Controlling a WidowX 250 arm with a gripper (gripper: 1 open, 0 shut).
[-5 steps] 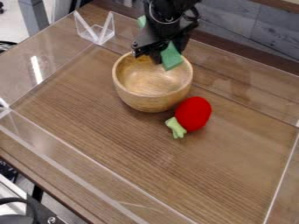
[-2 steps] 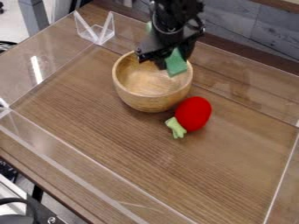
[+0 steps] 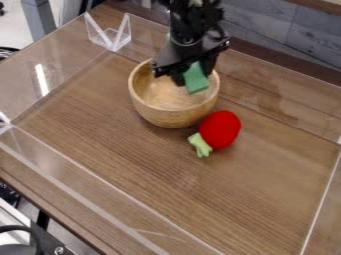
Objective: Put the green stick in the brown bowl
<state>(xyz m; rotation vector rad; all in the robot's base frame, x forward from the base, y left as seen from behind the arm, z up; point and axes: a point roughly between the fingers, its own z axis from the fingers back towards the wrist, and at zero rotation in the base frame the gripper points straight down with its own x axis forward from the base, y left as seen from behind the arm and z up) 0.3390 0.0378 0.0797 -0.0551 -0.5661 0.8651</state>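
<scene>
— Now, what has been changed over the last second?

— The gripper (image 3: 190, 68) has been lowered, and the green stick (image 3: 198, 78) clamped in it has been carried down with it. Earlier the stick was held above the far rim of the brown bowl (image 3: 173, 92); now its lower end is seen just inside the rim, on the side nearest the strawberry toy (image 3: 217, 129).

— Is the stick released yet?

— No. It is kept pinched between the closed jaws, tilted, with its upper part hidden by the gripper. Whether its tip is resting on the inner wall of the bowl cannot be told from this view.

— What is meant by that for the task?

— The carrying is judged nearly done. A small further descent or simply an opening of the jaws would probably be enough for the stick to be dropped inside. One risk is noted: the stick is close to the rim, so it could be left propped on the edge or tipped out onto the table (image 3: 160, 189).
</scene>
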